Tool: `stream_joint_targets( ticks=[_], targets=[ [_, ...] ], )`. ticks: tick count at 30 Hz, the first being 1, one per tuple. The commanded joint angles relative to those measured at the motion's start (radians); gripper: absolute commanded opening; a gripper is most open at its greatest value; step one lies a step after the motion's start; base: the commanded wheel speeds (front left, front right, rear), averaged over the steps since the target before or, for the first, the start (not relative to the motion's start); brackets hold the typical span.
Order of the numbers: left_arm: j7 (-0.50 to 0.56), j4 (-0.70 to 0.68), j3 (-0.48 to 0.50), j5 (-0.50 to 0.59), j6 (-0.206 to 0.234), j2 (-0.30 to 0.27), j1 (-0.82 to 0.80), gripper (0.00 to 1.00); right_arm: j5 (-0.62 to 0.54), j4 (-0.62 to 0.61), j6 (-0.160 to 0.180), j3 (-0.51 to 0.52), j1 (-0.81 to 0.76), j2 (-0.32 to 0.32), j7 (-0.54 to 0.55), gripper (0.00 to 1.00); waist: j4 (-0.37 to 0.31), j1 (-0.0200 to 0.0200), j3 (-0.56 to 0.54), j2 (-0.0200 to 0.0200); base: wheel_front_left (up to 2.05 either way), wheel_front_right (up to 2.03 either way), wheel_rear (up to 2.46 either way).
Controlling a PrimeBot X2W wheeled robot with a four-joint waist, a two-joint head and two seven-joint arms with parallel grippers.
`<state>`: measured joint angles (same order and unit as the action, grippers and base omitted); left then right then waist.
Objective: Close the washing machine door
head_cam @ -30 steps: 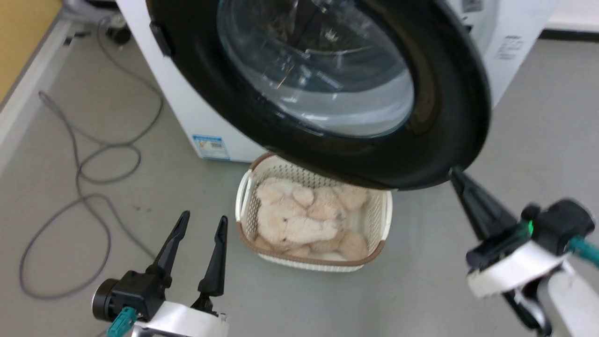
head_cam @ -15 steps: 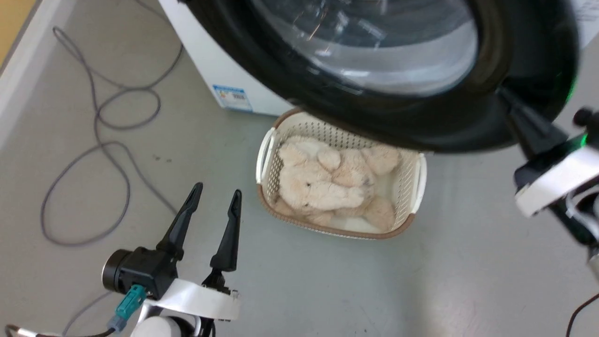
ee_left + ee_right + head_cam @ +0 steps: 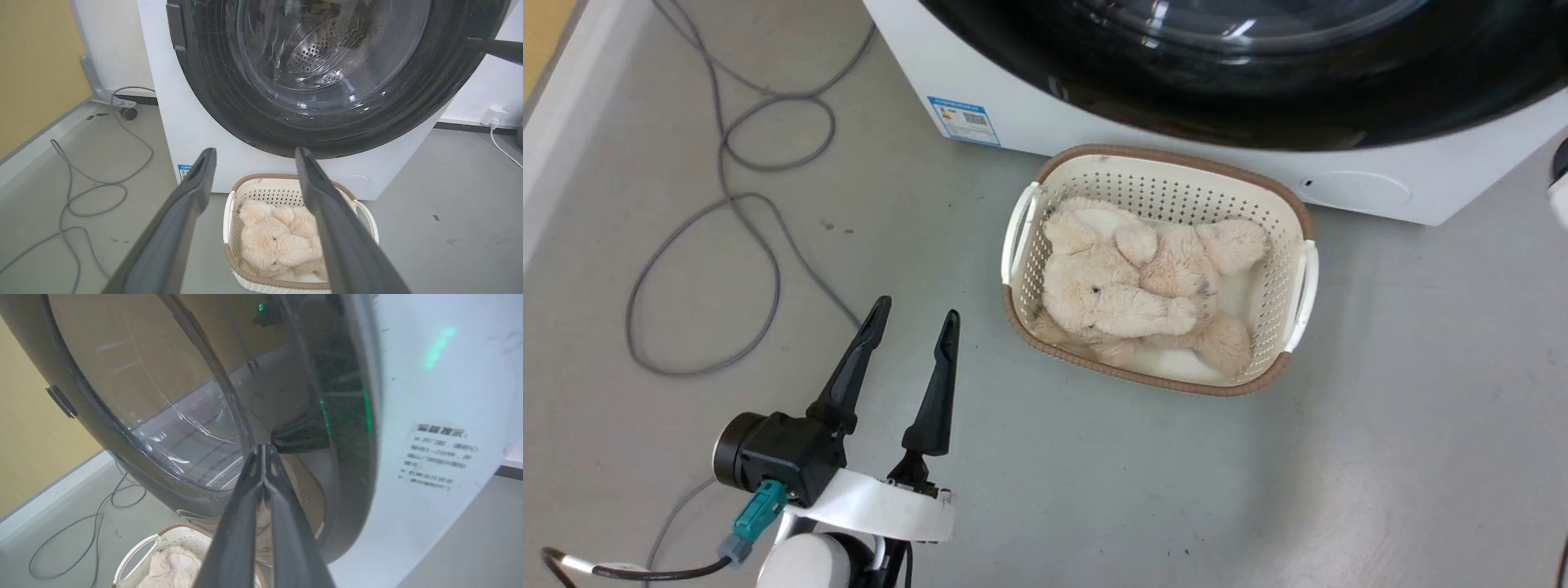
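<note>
The washing machine door (image 3: 229,102), round and black-rimmed with a clear glass bowl (image 3: 327,49), lies close against the white machine's front; its lower rim (image 3: 1258,106) crosses the top of the head view. Whether it is latched cannot be told. My right gripper (image 3: 263,447) is shut with nothing in it, its joined tips against the door's outer face near the right rim (image 3: 347,428). One of the right gripper's fingers (image 3: 494,48) reaches in from the right of the left wrist view. My left gripper (image 3: 916,309) hangs open over the floor, left of the basket and apart from the door.
A cream basket (image 3: 1023,237) holding a beige plush toy (image 3: 1127,286) stands on the floor just in front of the machine. Grey cables (image 3: 727,188) loop over the floor at the left, beside a white skirting (image 3: 556,147). A wall socket (image 3: 492,114) sits at the right.
The door has swung from partly open to nearly flat against the machine, with my right gripper following it. The head camera has shifted too. My left gripper has stayed open.
</note>
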<state>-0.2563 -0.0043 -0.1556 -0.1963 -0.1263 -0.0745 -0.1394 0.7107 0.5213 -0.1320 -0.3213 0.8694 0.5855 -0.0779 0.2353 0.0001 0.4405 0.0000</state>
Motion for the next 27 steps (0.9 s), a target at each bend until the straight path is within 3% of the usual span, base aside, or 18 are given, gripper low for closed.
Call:
stream_joint_targets(
  ticks=[1, 9, 16, 27],
  targets=[
    [-0.005, 0.002, 0.001, -0.005, -0.004, 0.003, -0.015, 1.0, 0.01, 0.012, 0.001, 0.013, 0.03, 0.004, 0.008, 0.0, 0.005, -0.0001, 0.005, 0.0, 0.0, 0.0, 0.0],
    [-0.005, 0.008, 0.007, -0.001, -0.004, 0.01, -0.026, 1.0, 0.034, 0.083, 0.001, 0.087, 0.081, -0.024, 0.035, 0.0, 0.018, -0.0001, 0.019, 0.0, 0.0, 0.0, 0.0],
    [-0.005, 0.013, 0.013, 0.002, -0.004, 0.013, -0.026, 1.0, 0.019, 0.086, 0.001, 0.092, 0.066, -0.02, 0.022, 0.0, 0.01, -0.0001, 0.007, 0.0, 0.0, 0.0, 0.0],
    [-0.005, 0.045, 0.038, 0.002, -0.004, 0.015, 0.022, 1.0, 0.017, 0.009, 0.001, 0.028, -0.144, -0.056, -0.093, 0.0, -0.066, -0.0001, -0.169, 0.0, 0.0, 0.0, 0.0]
  ],
)
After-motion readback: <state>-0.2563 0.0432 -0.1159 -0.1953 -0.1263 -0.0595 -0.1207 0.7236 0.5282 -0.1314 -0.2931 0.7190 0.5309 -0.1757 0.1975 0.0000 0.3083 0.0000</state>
